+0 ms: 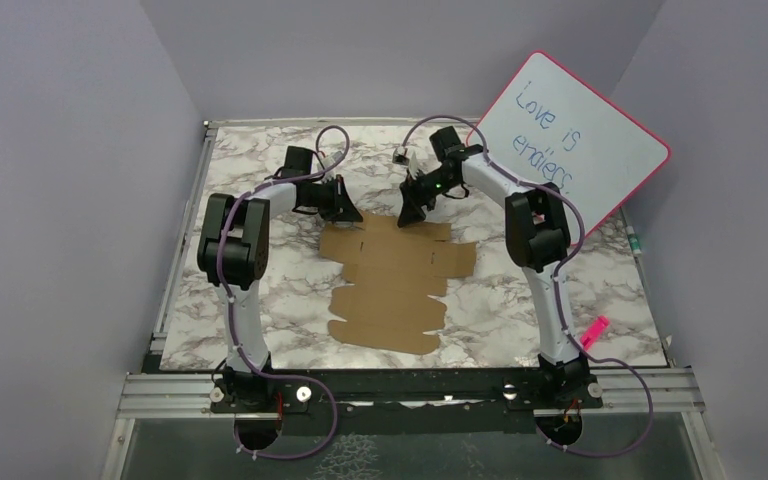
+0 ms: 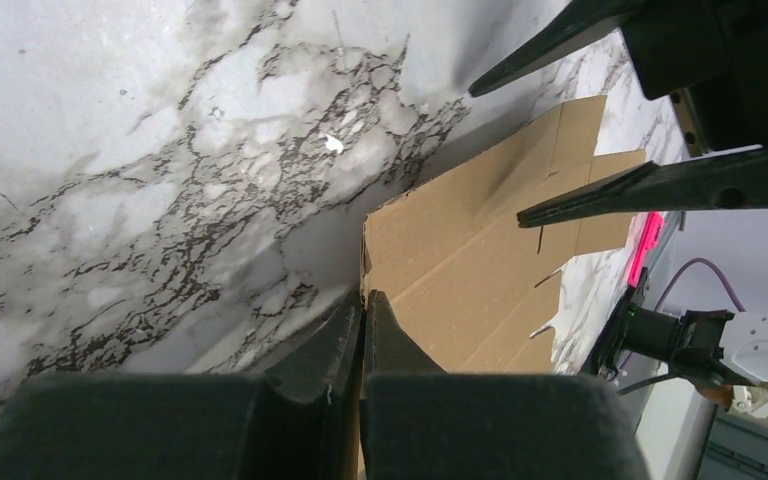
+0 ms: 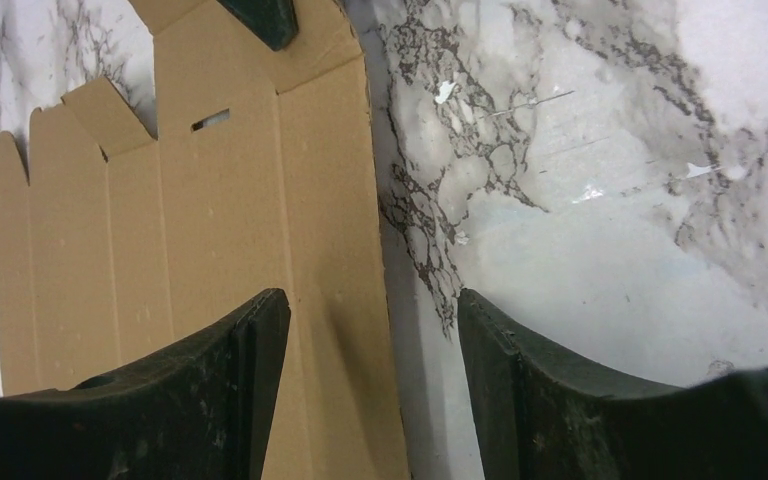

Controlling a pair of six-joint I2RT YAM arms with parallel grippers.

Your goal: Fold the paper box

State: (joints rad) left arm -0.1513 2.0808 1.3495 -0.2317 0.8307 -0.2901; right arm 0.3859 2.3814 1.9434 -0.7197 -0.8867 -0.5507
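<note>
1. Brown cardboard: seen from above, the paper box [image 1: 390, 285] is a flat die-cut sheet on the marble table [image 1: 260, 300], lying left of the whiteboard [image 1: 570, 140] and towards the arm bases from it. Both arms reach the sheet's far edge. The left gripper [image 1: 345, 212] is at the corner farther from the whiteboard, and the right gripper [image 1: 410, 212] is partway along the edge, short of the nearer one.
2. In the left wrist view, the left gripper [image 2: 363, 298] has its jaws pressed together. The thin edge of the paper box [image 2: 470, 240] runs between them, so that corner appears pinched. The sheet looks light and thin. It is probably stiff across each panel and ready to hinge along its scored lines.
3. In the right wrist view, the right gripper [image 3: 370, 300] stands well apart and holds nothing. One finger is over the paper box [image 3: 220, 220] and the other over bare marble, straddling the edge. An edge pinch near a crease should lift a flap, though smooth board could slip or dent.
</note>
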